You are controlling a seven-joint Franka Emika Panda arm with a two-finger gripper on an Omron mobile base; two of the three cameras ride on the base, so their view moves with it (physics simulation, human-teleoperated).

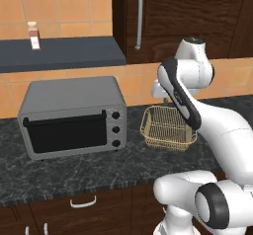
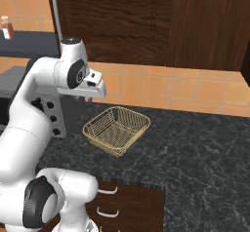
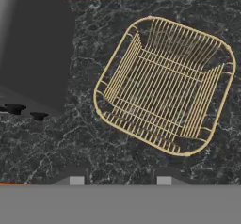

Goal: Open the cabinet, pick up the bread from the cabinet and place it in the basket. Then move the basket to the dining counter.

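The golden wire basket (image 1: 168,139) (image 2: 105,141) (image 3: 123,68) stands empty on the black speckled counter, right of the toaster oven. My gripper (image 2: 89,98) (image 3: 120,180) hangs above the counter beside the basket's near-left edge and points down. Its fingertips (image 3: 76,180) are apart with nothing between them. Above it, the dark wood cabinet (image 1: 188,17) (image 2: 112,16) is closed, its long silver handle (image 1: 139,17) (image 2: 56,11) upright. The bread is hidden. The dining counter is out of view.
A grey toaster oven (image 1: 74,115) (image 3: 33,44) stands close to the basket's left. A small bottle (image 1: 33,35) (image 2: 7,27) sits on a dark wall shelf (image 1: 59,54). Drawers with curved handles (image 1: 83,202) (image 2: 107,192) lie below. Bare counter (image 2: 195,143) stretches right of the basket.
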